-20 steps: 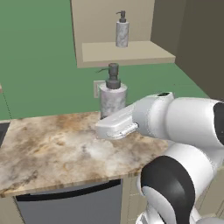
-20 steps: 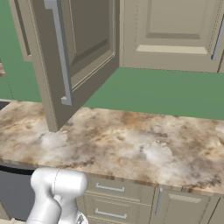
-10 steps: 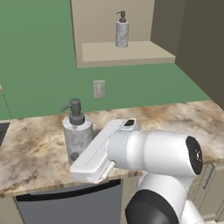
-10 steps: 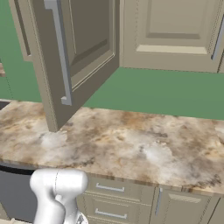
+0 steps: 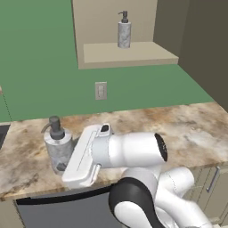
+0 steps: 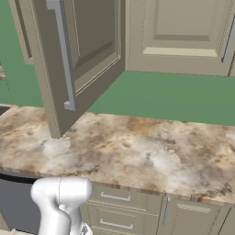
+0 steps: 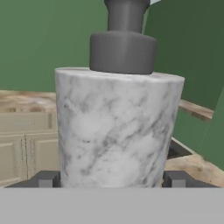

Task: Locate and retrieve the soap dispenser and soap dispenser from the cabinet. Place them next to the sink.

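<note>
One soap dispenser (image 5: 58, 149), grey-white marbled with a dark pump head, stands upright at the left front of the countertop (image 5: 178, 129); whether its base touches the stone I cannot tell. In the hand view this soap dispenser (image 7: 116, 127) looms close, and my gripper (image 7: 111, 180) is shut on its lower body, with a dark fingertip (image 7: 46, 179) at each side. The second soap dispenser (image 5: 124, 30) stands upright on the shelf board of the beige cabinet (image 5: 129, 53), high above the counter.
The cabinet's open door (image 6: 78, 59) with a long bar handle hangs over the counter (image 6: 147, 151). A wall outlet (image 5: 101, 90) sits on the green wall. Below the counter edge are a dark appliance front (image 5: 40, 211) and pale drawers (image 6: 114, 197).
My arm has swung left and lower, carrying the held dispenser from the counter's middle to its left front. The shelf dispenser has not moved.
</note>
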